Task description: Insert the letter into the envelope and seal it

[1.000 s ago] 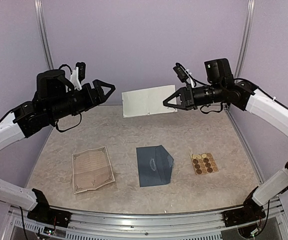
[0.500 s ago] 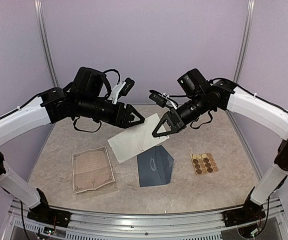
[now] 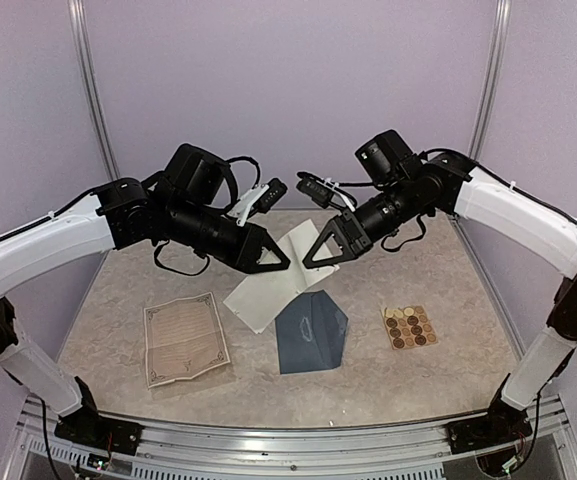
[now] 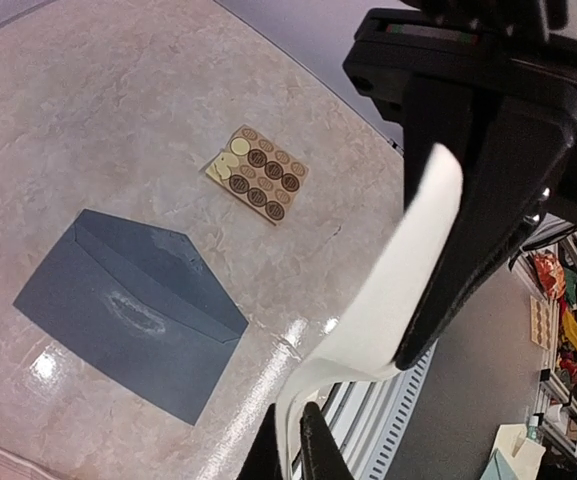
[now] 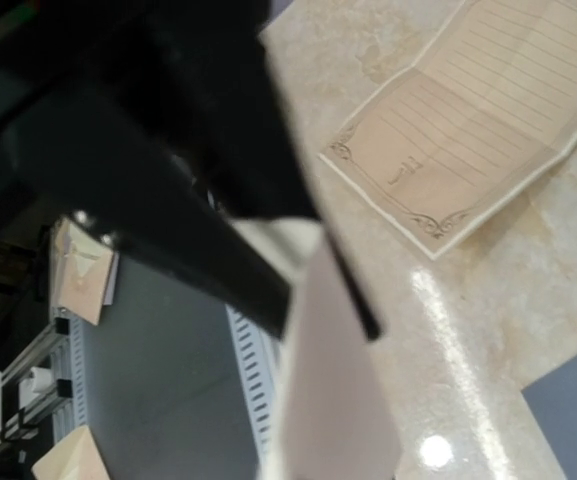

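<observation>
While two arms lean in from both sides and meet tip to tip above the table [image 3: 398,265], they share one white sheet [image 3: 266,292]. The left gripper [image 3: 274,262] is pinched shut on one edge of it. The right gripper [image 3: 318,254] is clamped on another edge. The sheet hangs bent in the air. One blue envelope [image 3: 310,335] lies flat on the table, in the middle, below the sheet. One tan lined page [image 3: 185,338] lies to its left. One sheet of round stickers [image 3: 410,327] lies to its right.
</observation>
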Robot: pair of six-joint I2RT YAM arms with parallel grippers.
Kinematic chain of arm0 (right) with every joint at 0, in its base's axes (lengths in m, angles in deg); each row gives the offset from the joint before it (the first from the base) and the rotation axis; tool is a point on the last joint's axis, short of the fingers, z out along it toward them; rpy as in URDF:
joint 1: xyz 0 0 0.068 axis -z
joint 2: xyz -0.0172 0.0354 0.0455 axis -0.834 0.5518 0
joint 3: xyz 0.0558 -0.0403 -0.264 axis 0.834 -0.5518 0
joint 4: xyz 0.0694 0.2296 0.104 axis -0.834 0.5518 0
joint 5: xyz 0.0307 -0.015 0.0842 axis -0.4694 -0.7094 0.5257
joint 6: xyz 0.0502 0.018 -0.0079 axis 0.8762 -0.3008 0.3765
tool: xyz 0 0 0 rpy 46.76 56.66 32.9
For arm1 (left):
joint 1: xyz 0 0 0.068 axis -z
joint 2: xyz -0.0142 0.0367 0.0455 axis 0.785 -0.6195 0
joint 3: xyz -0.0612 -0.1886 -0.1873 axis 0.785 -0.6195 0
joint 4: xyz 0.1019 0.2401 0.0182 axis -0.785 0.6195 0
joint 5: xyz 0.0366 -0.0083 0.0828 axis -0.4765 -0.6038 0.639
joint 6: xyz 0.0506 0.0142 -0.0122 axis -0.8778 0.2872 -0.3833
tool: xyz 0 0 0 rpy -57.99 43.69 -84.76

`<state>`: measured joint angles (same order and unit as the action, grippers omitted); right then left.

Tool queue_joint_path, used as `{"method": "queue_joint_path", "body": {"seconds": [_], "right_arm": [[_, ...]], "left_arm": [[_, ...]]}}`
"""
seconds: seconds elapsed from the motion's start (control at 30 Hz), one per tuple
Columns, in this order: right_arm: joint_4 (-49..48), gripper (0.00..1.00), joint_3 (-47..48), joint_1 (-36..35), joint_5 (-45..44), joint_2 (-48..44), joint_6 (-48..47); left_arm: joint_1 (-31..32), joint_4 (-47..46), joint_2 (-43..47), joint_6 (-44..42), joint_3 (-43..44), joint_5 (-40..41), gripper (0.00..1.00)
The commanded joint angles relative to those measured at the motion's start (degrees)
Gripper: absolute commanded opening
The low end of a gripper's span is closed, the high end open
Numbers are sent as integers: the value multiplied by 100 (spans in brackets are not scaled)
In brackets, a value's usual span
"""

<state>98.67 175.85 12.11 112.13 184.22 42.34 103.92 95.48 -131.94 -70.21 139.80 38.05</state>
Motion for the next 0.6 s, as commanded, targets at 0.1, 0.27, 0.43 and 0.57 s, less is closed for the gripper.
{"method": "queue_joint_path", "body": {"seconds": [0.1, 0.27, 0.43, 0.57], "right_arm": [[-57, 14, 277, 29, -872, -3, 147], [-957, 79, -164, 379, -1538, -569, 955], [-3254, 89, -1409, 454, -1380, -1370, 2388], [-5139, 89, -2371, 409, -1012, -1624, 3515]], "left_arm": [[23, -278, 113, 114, -27, 5, 0], [-108, -1731, 684, 1059, -765, 791, 0], [-20, -4347, 1438, 2241, -1916, 1702, 0], [206, -5588, 1581, 2597, -2304, 2327, 0]]}}
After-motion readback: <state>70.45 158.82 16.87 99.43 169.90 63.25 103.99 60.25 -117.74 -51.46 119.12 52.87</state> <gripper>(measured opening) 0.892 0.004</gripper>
